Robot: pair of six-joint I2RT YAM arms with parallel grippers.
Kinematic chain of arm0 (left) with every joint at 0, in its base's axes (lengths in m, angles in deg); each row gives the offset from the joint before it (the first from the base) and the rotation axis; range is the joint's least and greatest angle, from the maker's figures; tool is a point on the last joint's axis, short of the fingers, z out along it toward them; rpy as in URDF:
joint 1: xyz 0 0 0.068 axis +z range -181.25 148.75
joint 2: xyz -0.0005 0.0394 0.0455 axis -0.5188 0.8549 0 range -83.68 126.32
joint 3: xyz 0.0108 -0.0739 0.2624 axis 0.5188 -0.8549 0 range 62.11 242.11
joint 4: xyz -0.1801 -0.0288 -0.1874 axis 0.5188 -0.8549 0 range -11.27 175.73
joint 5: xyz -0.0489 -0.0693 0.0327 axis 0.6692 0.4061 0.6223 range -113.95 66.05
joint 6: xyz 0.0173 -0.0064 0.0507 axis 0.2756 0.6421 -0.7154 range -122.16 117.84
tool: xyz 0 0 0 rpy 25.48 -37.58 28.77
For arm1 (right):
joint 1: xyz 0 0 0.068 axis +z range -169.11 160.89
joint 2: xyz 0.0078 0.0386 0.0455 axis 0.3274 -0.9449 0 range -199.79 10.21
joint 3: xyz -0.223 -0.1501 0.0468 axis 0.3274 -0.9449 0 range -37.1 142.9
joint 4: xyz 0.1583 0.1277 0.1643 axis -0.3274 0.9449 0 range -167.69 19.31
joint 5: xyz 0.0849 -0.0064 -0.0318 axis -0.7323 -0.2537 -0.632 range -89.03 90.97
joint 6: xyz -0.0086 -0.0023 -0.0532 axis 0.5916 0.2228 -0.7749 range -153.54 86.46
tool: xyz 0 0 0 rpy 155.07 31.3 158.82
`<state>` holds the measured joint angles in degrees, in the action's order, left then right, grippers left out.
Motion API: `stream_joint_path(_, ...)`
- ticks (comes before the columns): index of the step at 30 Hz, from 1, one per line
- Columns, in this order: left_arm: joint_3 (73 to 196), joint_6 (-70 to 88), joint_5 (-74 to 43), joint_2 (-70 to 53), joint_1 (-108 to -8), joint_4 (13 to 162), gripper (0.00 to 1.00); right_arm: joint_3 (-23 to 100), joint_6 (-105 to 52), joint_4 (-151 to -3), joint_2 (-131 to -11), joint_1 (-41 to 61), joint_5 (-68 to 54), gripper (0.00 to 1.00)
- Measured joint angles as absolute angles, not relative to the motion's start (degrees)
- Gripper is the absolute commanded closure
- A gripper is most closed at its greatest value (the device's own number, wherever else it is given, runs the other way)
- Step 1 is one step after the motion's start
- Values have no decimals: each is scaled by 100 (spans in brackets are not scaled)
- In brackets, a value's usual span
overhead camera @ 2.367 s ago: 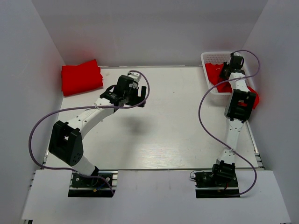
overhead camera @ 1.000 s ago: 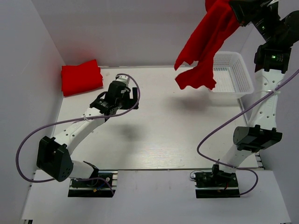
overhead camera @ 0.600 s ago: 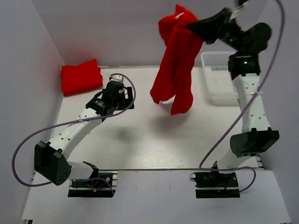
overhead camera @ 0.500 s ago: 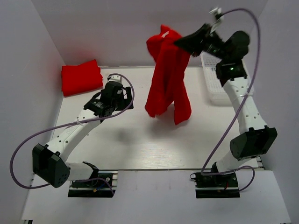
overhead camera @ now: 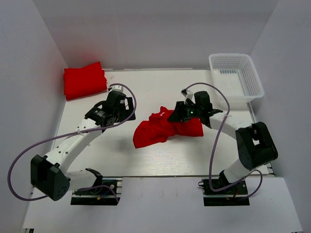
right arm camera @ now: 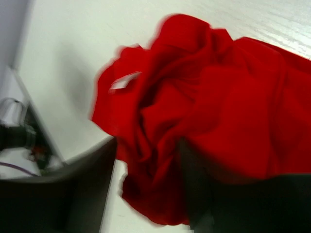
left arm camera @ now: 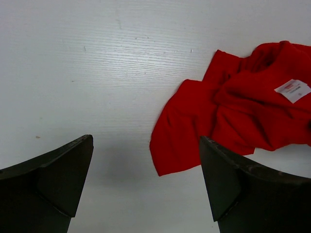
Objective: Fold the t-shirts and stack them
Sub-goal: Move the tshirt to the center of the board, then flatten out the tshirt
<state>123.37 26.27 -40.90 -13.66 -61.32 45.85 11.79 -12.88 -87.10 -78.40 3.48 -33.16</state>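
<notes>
Top view: a crumpled t-shirt lies with the folded t-shirt well behind-left of it and the white basket behind-right. The right gripper is above its middle. Left wrist view: the left gripper, jaws spread wide, hovers left of it. Right wrist view: blurred; cloth bunches between the fingers, grip seemingly unclear

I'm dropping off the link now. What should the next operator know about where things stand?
Left gripper: open, holding nothing, over bare table beside the crumpled t-shirt.
Right gripper: above the crumpled t-shirt mid-table; its wrist view is too blurred to tell whether the fingers grip.
Folded t-shirt lies at the far-left corner; the basket at far right shows no red.
Done: one folded. Left: flatten, fold and stack the crumpled one.
</notes>
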Motion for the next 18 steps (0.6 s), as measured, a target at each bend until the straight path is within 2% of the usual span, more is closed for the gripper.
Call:
stream_joint_path(1, 12330, 2634, -4055, -1335, -6132, 4581, 0, 1174, -1325, -8587, -7930, 414, -3196, 10)
stream_joint_path(10, 11969, 2612, -3672, -1234, -6132, 4627, 0, 1810, -1830, -7610, -7867, 602, -1740, 10)
stream_joint_path(18, 11965, 2465, -3379, -1208, -6132, 4644, 0, 2140, -1913, -7051, -6665, 564, -903, 10)
